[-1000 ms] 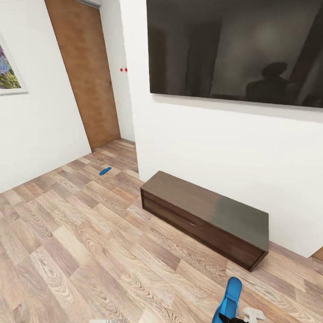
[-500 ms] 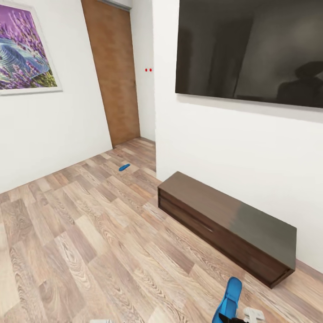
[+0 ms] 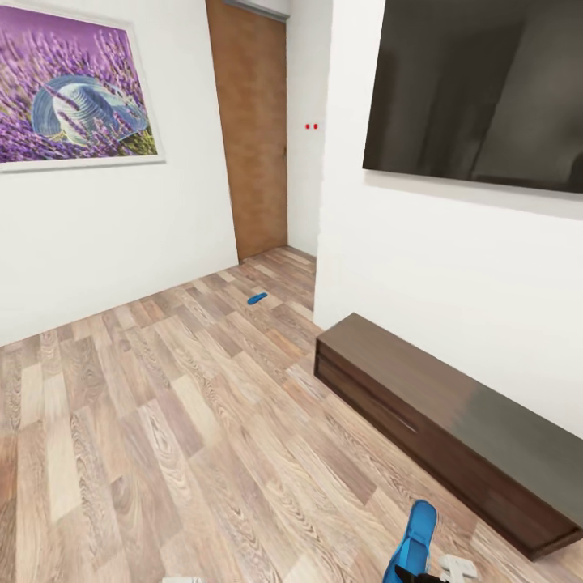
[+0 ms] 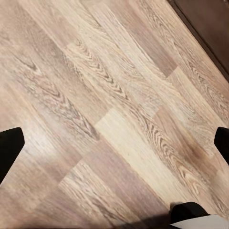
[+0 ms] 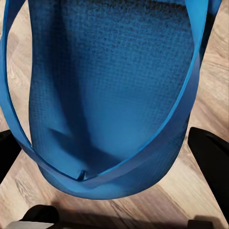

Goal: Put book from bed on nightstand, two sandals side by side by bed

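- Right claw [image 5: 114, 143]: closed around one blue sandal [image 3: 414, 538]. Dark fingers [image 5: 210, 148] sit on either side of the sole, close-up in the right wrist view. The exact contact points are hard to make out, so the grip is probable rather than certain.
- In the head view that sandal sticks up from the bottom edge, above the wood-plank floor [image 3: 162, 421], with a bit of white claw hardware [image 3: 457, 567] just beside it.
- Second sandal [image 3: 257, 298]: lies flat on the floor well away, near the brown wooden door [image 3: 255, 129] and the corner of the white wall.
- Left claw [image 4: 114, 143]: jaws wide apart, nothing between them. The dark fingertips [image 4: 9, 143] sit at opposite edges of the left wrist view, with bare floor planks in between.
- Long dark brown dresser [image 3: 437, 413]: low, set against the white wall to the right, under a large dark wall-mounted screen [image 3: 478, 89].
- Framed purple lavender picture [image 3: 73, 89] hangs on the left wall.
- Two small red dots [image 3: 311, 126] show on the wall strip between the door and the screen.
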